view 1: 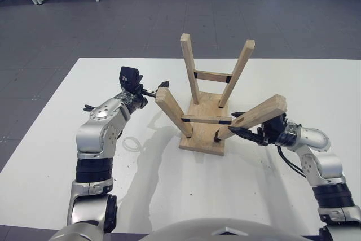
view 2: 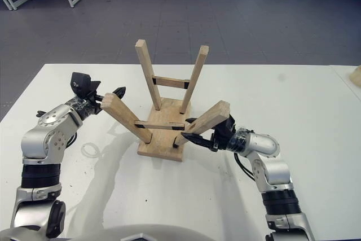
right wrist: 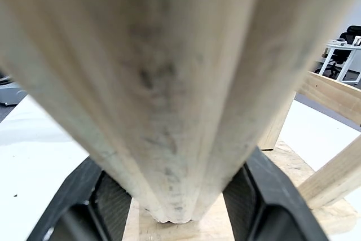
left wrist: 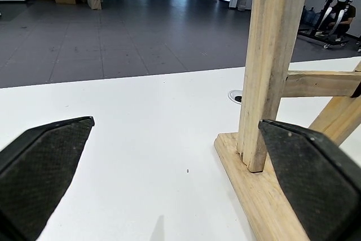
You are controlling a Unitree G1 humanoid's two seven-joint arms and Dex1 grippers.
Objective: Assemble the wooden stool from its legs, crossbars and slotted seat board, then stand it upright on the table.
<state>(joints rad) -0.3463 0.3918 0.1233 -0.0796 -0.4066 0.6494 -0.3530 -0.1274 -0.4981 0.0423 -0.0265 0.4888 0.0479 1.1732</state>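
Here, in the left eye view, the stool [view 1: 206, 118] lies upside down near the middle of the white table [view 1: 169, 196], its seat [view 1: 204, 139] flat on the surface and four legs pointing up, only the far pair joined by a crossbar [view 1: 212, 75]. The left gripper [view 1: 157, 90] sits at the top end of the near left leg [view 1: 172, 111]; whether it touches cannot be told from here. The right gripper [view 1: 236, 123] is at the near right leg [view 1: 254, 118], one finger above it and one below. In the right eye view the same leg [view 2: 206, 119] slants up and outward with the dark fingers [view 2: 194, 138] set low on it, close to the seat. In the left wrist view the left gripper [left wrist: 176, 121] has its fingers [left wrist: 39, 173] spread wide with nothing held; a leg [left wrist: 271, 66] rises from the seat [left wrist: 254, 196] just beside one pad. In the right wrist view the right gripper [right wrist: 169, 201] is clamped on its leg [right wrist: 163, 83], both pads [right wrist: 79, 201] pressed against its sides.
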